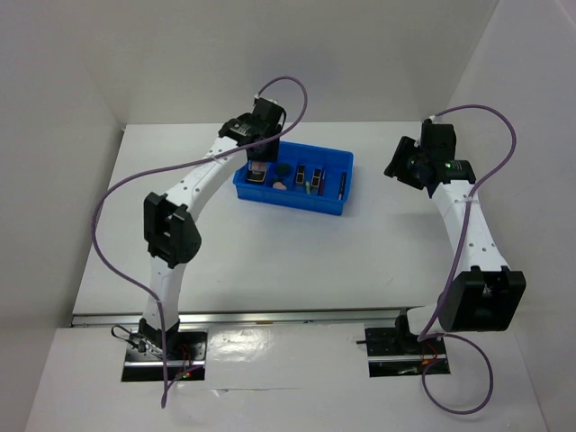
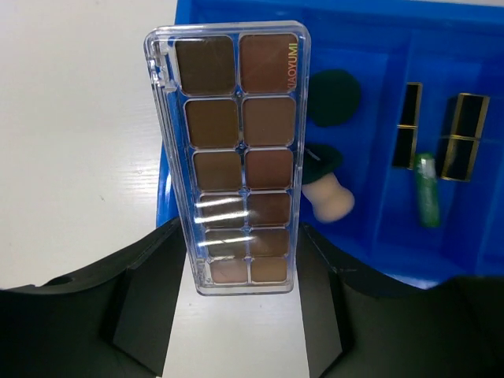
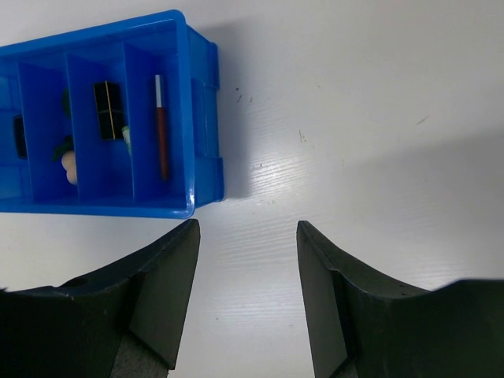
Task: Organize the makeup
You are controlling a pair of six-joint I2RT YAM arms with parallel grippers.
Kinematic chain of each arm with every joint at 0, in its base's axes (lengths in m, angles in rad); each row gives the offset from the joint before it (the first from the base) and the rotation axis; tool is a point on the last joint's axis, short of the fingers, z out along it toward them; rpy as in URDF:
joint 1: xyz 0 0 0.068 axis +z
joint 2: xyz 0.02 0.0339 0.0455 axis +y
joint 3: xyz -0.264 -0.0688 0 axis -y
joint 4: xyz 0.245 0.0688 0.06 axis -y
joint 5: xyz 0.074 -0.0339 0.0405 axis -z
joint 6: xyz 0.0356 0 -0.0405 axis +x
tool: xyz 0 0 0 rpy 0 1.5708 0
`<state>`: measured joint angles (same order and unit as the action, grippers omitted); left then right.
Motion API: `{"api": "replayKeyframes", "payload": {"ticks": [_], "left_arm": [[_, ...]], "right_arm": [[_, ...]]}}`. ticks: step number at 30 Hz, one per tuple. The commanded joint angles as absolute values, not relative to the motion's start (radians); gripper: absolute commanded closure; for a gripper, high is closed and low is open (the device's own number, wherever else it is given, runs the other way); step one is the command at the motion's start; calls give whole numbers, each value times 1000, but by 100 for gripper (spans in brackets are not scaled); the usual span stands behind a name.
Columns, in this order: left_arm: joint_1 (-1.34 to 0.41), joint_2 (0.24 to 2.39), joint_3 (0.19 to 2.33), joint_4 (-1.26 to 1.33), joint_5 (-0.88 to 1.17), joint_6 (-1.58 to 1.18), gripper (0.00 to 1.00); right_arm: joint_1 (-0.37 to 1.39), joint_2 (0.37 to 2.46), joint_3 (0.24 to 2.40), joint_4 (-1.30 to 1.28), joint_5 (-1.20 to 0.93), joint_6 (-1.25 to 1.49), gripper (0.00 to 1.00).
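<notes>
Left claw pinches the pinkish flat palette by one short end, so it hangs lengthwise over the left end of the blue tray, ready, I judge, to slot in. Middle compartments hold a dark green round piece, peach sponge and black-gold cases; the thin pencil lies rightmost. My right claw stands spread, empty, above the table.

The clear plastic palette of brown shades is covering the left side of the blue plastic divided tray and hiding part of the peach sponge. The right wrist view's left edge is cutting the tray off. From above, the left hand is blocking its left compartment.
</notes>
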<state>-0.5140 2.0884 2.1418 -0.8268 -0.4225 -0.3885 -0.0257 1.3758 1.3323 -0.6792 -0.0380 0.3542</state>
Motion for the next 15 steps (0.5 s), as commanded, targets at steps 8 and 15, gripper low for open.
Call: {"api": "replayKeyframes", "payload": {"ticks": [8,15], "left_arm": [[-434,2298,2290,-793,-408,-239,73],[-434,2347,2299,-769,-385,-249,69]], "right_arm": [[-23,1385,1342,-658,-23,345,40],[-23,1394,1361,-669,-14,345,40]]}}
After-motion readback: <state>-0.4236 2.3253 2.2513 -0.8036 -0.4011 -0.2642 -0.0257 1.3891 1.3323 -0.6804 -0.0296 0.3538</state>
